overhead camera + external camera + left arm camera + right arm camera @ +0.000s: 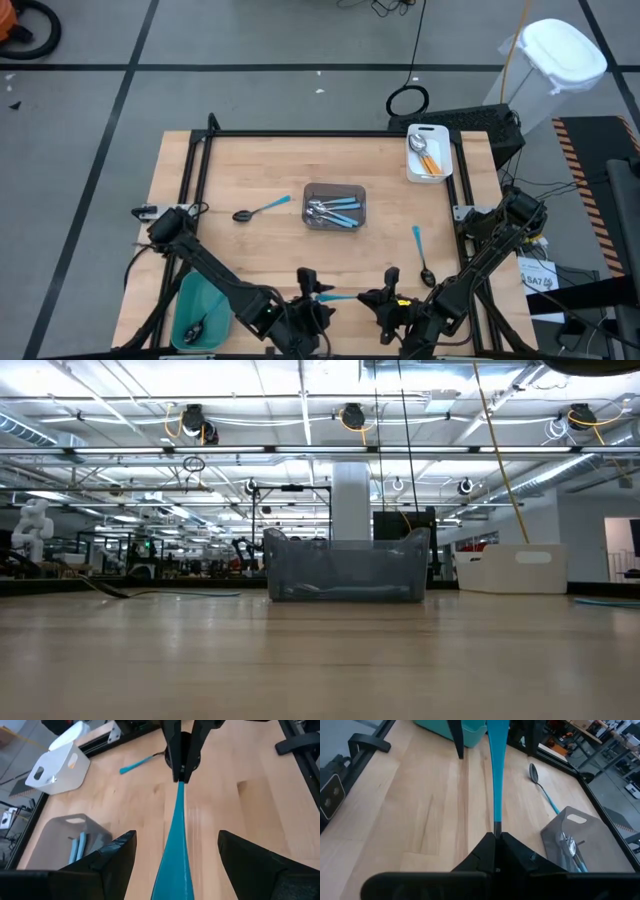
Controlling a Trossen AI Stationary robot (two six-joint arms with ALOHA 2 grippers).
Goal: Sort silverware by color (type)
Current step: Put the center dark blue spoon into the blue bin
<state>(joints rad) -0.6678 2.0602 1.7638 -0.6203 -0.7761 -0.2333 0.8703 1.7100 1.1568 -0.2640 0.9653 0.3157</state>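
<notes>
A spoon with a light-blue handle hangs level near the table's near edge, between my two grippers. My right gripper, also in the high view, is shut on the spoon's dark neck. My left gripper is open, with one finger on either side of the handle and clear of it. The spoon's bowl is hidden by my right gripper. Two more blue-handled spoons with dark bowls lie flat on the table. My right gripper pinches the dark neck next to the blue handle between its two shut fingers. It comes level from the table's right, in line with the handle. The spoon is lifted clear of the table and reaches out toward my left gripper.
A grey tray at the table's middle holds silver spoons with blue handles. A white bin at the far right holds orange-handled spoons. A teal bin at the near left holds a dark spoon. Bare wood lies between them.
</notes>
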